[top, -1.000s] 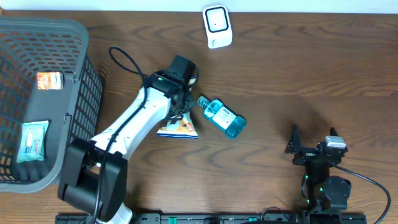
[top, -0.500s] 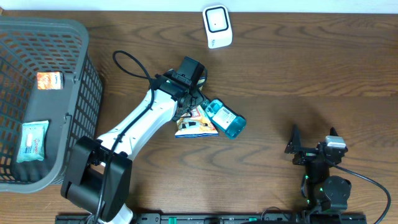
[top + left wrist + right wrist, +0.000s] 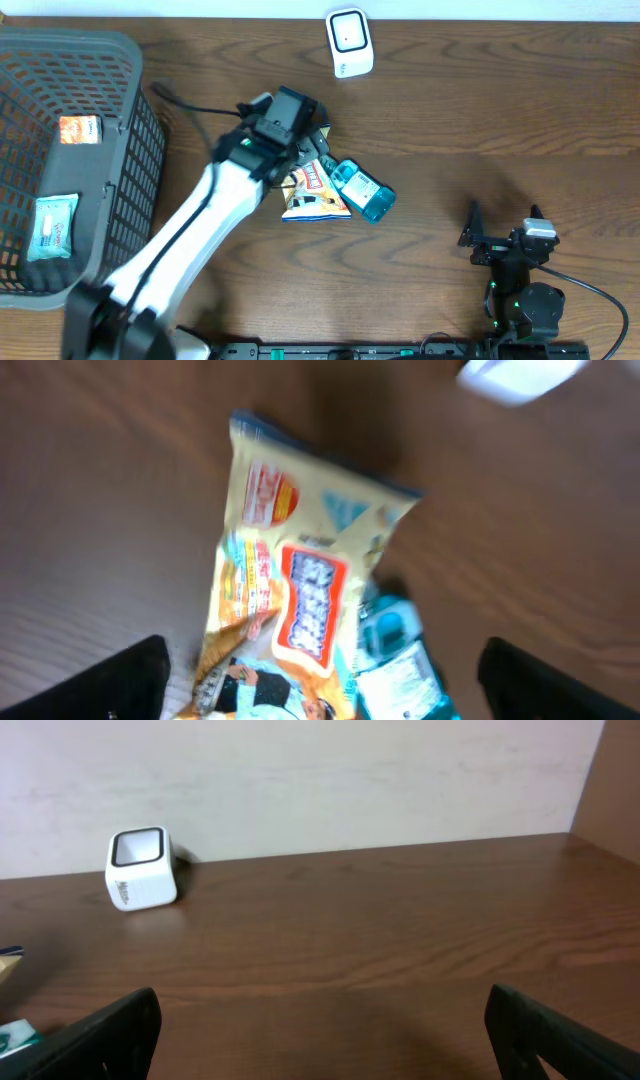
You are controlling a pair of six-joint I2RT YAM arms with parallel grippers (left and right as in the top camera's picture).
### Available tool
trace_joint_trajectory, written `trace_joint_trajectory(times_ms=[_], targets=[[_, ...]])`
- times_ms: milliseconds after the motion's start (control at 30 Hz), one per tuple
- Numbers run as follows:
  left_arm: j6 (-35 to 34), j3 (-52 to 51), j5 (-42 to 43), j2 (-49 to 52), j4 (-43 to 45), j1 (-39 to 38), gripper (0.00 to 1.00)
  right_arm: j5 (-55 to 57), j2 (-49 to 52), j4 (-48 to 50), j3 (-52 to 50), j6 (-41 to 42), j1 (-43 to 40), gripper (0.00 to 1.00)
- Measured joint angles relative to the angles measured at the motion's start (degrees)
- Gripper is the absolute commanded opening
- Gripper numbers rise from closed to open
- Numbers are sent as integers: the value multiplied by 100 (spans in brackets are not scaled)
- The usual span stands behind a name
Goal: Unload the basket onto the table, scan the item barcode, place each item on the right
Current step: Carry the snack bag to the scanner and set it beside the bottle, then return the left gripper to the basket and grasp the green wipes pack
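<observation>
A yellow and orange snack bag lies flat on the wooden table, its right edge over the neck end of a blue bottle. My left gripper hovers well above the bag's far end, open, with nothing between its fingers. In the left wrist view the snack bag and the blue bottle lie below my left gripper, whose fingertips stand wide apart. The white barcode scanner stands at the table's far edge. My right gripper rests open at the near right.
A grey plastic basket fills the left side, holding an orange packet and a pale wipes pack. In the right wrist view the scanner stands by the wall, with bare wood between it and my right gripper.
My left gripper went from shut to open and let go of the snack bag. The bag had been carried right, ending against the bottle. The left arm has risen.
</observation>
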Motion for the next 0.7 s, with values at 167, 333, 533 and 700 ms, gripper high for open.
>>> trace_joint_trajectory(times_ms=[167,333,533,700], targets=[[817,166,-321,-903,0,175,98,0,0,2,-2,0,0,99],[1521,796,-426,-1368,-304,787,98,2,0,2,-2,0,0,99],[2057,2011,-514,-1486,-1045,1998,98,0,0,2,0,0,0,99],[2236,2636,-535,-1486,-1320,3145,98,0,0,2,0,0,0,99]])
